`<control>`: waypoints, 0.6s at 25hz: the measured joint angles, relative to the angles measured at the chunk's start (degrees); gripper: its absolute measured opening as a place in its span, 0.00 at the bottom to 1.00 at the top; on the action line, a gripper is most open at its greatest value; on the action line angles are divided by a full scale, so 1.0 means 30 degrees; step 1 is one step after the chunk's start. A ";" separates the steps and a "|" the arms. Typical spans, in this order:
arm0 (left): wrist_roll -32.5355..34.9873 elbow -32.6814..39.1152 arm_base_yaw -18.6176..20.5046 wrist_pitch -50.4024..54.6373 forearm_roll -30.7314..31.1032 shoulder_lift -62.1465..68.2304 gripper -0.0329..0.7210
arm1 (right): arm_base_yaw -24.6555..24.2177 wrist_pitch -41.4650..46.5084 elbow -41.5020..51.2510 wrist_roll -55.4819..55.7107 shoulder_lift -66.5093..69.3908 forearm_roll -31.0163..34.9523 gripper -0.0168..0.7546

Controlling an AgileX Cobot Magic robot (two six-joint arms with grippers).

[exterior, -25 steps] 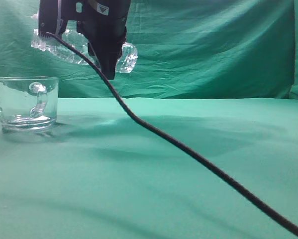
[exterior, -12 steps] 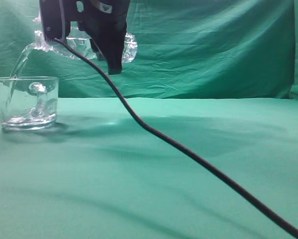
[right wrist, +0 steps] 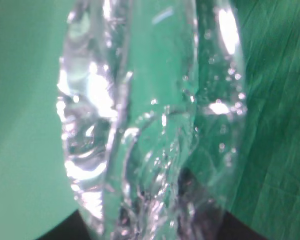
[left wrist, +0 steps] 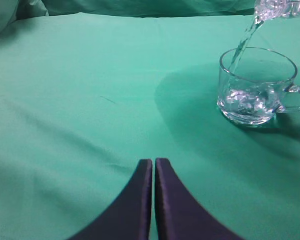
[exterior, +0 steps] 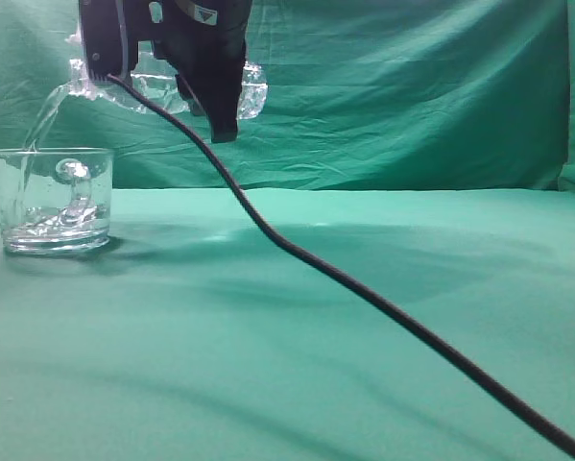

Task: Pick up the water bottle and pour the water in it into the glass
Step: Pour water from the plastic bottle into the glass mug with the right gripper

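My right gripper [exterior: 186,58] is shut on the water bottle [exterior: 249,96], held on its side high at the upper left of the exterior view, mouth to the left. The bottle fills the right wrist view [right wrist: 139,125]. A stream of water [exterior: 45,120] falls from the mouth into the glass [exterior: 52,200], a short clear mug with a handle standing on the green cloth. The left wrist view shows the glass [left wrist: 257,85] with water in its bottom and the stream [left wrist: 244,42] entering it. My left gripper [left wrist: 154,162] is shut and empty, low over the cloth, left of the glass.
A black cable [exterior: 364,293] runs from the right arm down across the cloth to the lower right. A green cloth [exterior: 364,365] covers the table, with a green backdrop [exterior: 412,86] behind.
The bottle has tipped further, its mouth lower. Two seconds ago no water flowed; now a stream runs into the glass and water has gathered in it.
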 joint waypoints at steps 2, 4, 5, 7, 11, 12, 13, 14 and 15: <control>0.0000 0.0000 0.0000 0.0000 0.0000 0.0000 0.04 | 0.0000 0.0047 0.0000 0.0000 0.0000 0.0000 0.33; 0.0000 0.0000 0.0000 0.0000 0.0000 0.0000 0.04 | 0.0000 0.0177 0.0000 0.0000 0.0000 0.0000 0.33; 0.0000 0.0000 0.0000 0.0000 0.0000 0.0000 0.04 | 0.0000 0.0183 0.0000 0.0000 0.0000 0.0000 0.33; 0.0000 0.0000 0.0000 0.0000 0.0000 0.0000 0.04 | 0.0000 0.0253 0.0000 0.0000 0.0000 0.0000 0.33; 0.0000 0.0000 0.0000 0.0000 0.0000 0.0000 0.04 | 0.0000 0.0253 0.0000 0.0000 0.0000 0.0955 0.33; 0.0000 0.0000 0.0000 0.0000 0.0000 0.0000 0.04 | 0.0000 0.0253 0.0039 0.0000 0.0000 0.1437 0.33; 0.0000 0.0000 0.0000 0.0000 0.0000 0.0000 0.04 | 0.0000 0.0253 0.0116 0.0000 0.0000 0.1961 0.33; 0.0000 0.0000 0.0000 0.0000 0.0000 0.0000 0.04 | 0.0000 0.0215 0.0283 0.0000 0.0000 0.2679 0.33; 0.0000 0.0000 0.0000 0.0000 0.0000 0.0000 0.04 | 0.0000 0.0151 0.0432 0.0000 0.0000 0.3737 0.33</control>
